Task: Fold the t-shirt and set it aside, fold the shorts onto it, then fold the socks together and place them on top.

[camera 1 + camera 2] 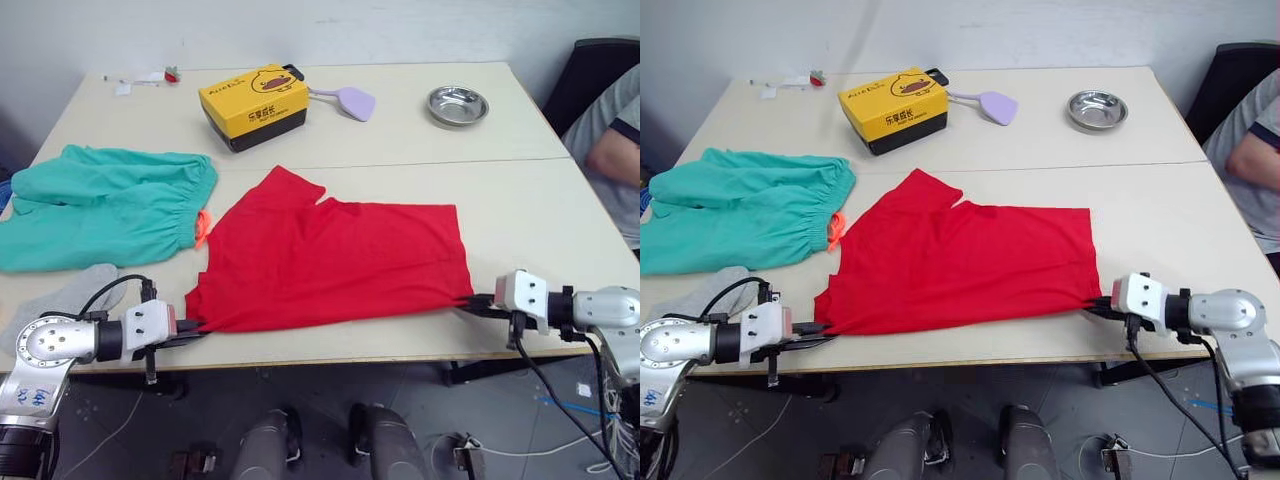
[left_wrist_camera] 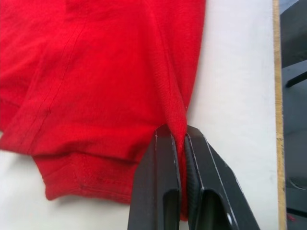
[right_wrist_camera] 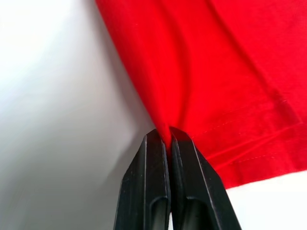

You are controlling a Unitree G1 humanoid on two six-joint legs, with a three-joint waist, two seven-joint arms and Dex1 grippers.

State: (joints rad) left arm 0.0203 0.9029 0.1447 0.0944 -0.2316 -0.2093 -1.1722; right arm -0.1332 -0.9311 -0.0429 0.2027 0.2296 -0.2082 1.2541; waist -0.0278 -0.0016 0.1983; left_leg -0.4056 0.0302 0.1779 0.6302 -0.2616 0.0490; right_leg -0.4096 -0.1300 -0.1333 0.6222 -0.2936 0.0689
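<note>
T-shirt (image 1: 335, 262) lying folded on table (image 1: 520, 215) | we are pinching its near corners, left gripper (image 2: 181, 136) and right gripper (image 3: 165, 133) both clamped on cloth

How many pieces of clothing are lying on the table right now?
3 visible: the red t-shirt in the middle near the front edge, the teal shorts to its left, and one grey sock at the front left corner. A second sock may be hidden.

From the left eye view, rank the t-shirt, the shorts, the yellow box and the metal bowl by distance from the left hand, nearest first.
1. t-shirt, pinched in the left hand at the near table edge.
2. shorts, farther back on the left.
3. yellow box, at the far middle.
4. metal bowl, at the far right.
</note>
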